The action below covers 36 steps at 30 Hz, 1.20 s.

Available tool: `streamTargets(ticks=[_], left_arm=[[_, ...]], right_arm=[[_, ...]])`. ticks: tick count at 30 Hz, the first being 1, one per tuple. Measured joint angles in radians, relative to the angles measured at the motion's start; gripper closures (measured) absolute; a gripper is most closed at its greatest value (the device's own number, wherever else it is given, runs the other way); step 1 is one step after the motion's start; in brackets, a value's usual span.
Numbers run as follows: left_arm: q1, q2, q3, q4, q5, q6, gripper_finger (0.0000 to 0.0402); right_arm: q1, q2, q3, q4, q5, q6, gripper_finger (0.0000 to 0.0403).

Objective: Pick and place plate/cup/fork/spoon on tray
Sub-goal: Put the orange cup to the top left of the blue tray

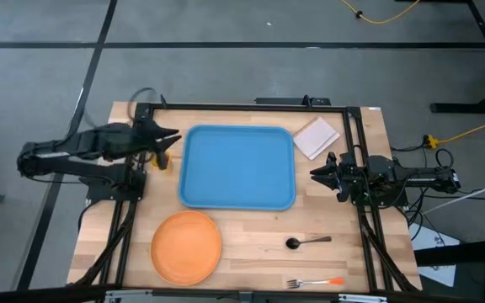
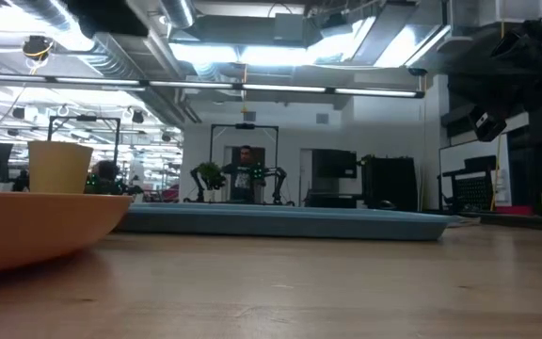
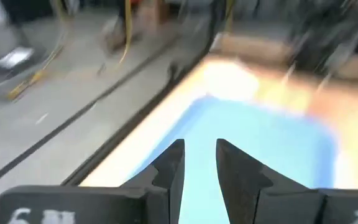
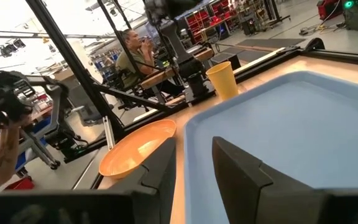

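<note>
The light-blue tray lies mid-table; it also shows in the low view and the right wrist view. The orange plate lies near the front left. The yellow cup stands upright at the tray's left edge, seen clearly in the right wrist view. The dark spoon and the orange-handled fork lie at the front right. My left gripper is open above the tray's far left corner, high and well clear of the cup. My right gripper is open at the tray's right edge.
A white square pad lies off the tray's far right corner. A black frame rail runs along the table's far edge. In the right wrist view a person sits beyond the table, and a hand shows at the side.
</note>
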Motion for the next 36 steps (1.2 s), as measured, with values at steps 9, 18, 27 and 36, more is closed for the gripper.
streamTargets(ticks=[9, 18, 27, 36], left_arm=[[0.0, 0.193, 0.089, -0.336, -0.083, -0.003, 0.0317], [0.0, 0.211, 0.089, -0.35, 0.064, -0.202, 0.0317], [0.001, 0.21, 0.087, -0.545, 0.109, -0.501, 0.0317], [0.001, 0.21, 0.001, -0.55, 0.102, -0.657, 0.0317]], right_arm=[[0.0, 0.0, 0.0, 0.001, 0.0, 0.0, 0.0293], [0.0, 0.0, 0.0, 0.0, 0.0, -0.003, 0.0293], [0.0, 0.0, 0.0, -0.004, -0.007, -0.002, 0.0293], [0.0, 0.0, 0.0, -0.004, -0.01, -0.002, 0.0293]])
